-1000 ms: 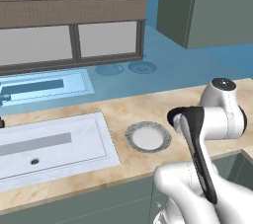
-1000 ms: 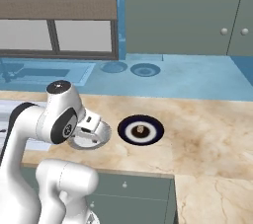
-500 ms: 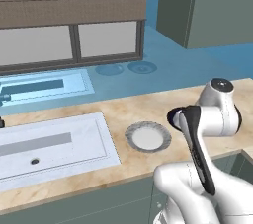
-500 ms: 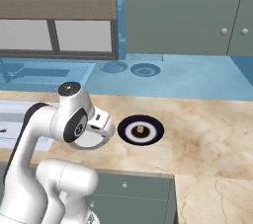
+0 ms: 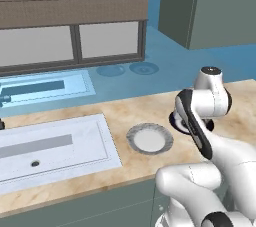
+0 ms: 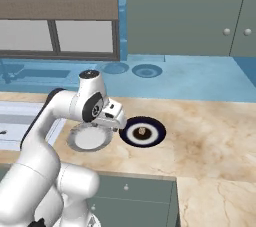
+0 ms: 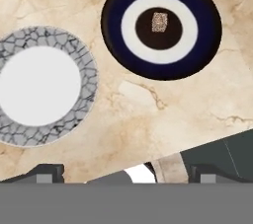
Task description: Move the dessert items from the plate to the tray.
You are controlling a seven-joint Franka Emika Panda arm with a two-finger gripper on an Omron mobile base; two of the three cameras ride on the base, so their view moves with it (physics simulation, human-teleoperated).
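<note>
A small tan speckled dessert item (image 7: pixel 159 21) lies in the dark centre of a navy plate with a white ring (image 7: pixel 114 30); the dessert item (image 6: pixel 142 131) and that navy plate (image 6: pixel 156 136) also appear in the right base view. Left of it lies a plate with a grey crackled rim and a bare white centre (image 7: pixel 87 65), (image 6: pixel 75 143), (image 5: pixel 164 145). My gripper (image 7: pixel 128 172) hangs open above the counter, short of both plates, nothing between its fingertips (image 7: pixel 49 171). In the right base view the gripper (image 6: pixel 119 120) hovers over the gap between the plates. The tray is out of view.
A white rectangular sink (image 5: pixel 95 143) is set into the marble counter (image 6: pixel 210 141) to the left of the plates. Grey-green wall cabinets (image 6: pixel 200 16) and a window (image 5: pixel 75 46) stand behind. The counter's front edge (image 6: pixel 150 175) runs close below the plates.
My hand has swung to the right, from over the grey-rimmed plate toward the navy plate. The jaws have stayed open and neither plate has moved.
</note>
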